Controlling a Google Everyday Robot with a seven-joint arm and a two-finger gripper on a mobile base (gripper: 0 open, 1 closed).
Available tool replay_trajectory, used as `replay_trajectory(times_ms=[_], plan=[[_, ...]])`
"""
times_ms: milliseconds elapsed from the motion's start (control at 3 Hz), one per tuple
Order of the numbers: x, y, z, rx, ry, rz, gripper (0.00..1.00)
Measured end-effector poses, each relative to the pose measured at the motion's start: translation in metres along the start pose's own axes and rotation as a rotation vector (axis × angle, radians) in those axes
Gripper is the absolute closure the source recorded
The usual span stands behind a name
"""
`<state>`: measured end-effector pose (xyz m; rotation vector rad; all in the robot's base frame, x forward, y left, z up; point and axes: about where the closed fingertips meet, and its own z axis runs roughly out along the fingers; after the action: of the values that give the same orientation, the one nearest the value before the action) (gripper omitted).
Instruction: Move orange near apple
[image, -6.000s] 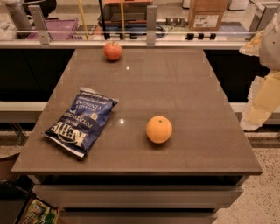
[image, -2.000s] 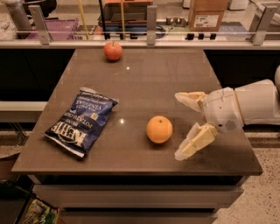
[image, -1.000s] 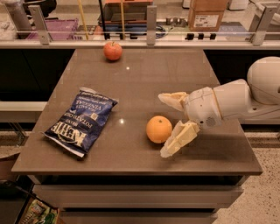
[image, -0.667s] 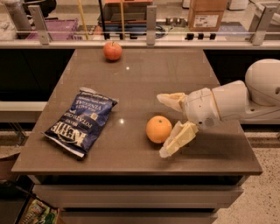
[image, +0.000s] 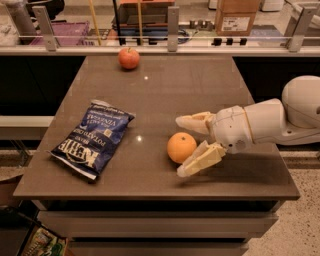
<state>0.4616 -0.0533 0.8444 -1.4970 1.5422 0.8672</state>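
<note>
The orange (image: 181, 147) sits on the brown table (image: 165, 95), near the front, right of centre. The red-orange apple (image: 129, 58) stands at the table's far edge, left of centre, well apart from the orange. My gripper (image: 183, 146) reaches in from the right and is open. Its two cream fingers (image: 200, 160) stand on either side of the orange's right half, one behind it and one in front. I cannot tell whether they touch the fruit.
A blue potato chip bag (image: 94, 138) lies flat on the table's left half. A rail with glass panels (image: 170, 22) runs behind the far edge, with boxes and clutter beyond it. The table's front edge is close to the orange.
My arm has come in from the right and moved left until the open fingers bracket the orange. The orange, apple and chip bag have not moved.
</note>
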Motion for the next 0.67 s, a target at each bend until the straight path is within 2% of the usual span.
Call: replay_trajectory(times_ms=[667], plan=[[0.0002, 0.0041, 0.0013, -0.009, 0.005, -0.021, 0.64]])
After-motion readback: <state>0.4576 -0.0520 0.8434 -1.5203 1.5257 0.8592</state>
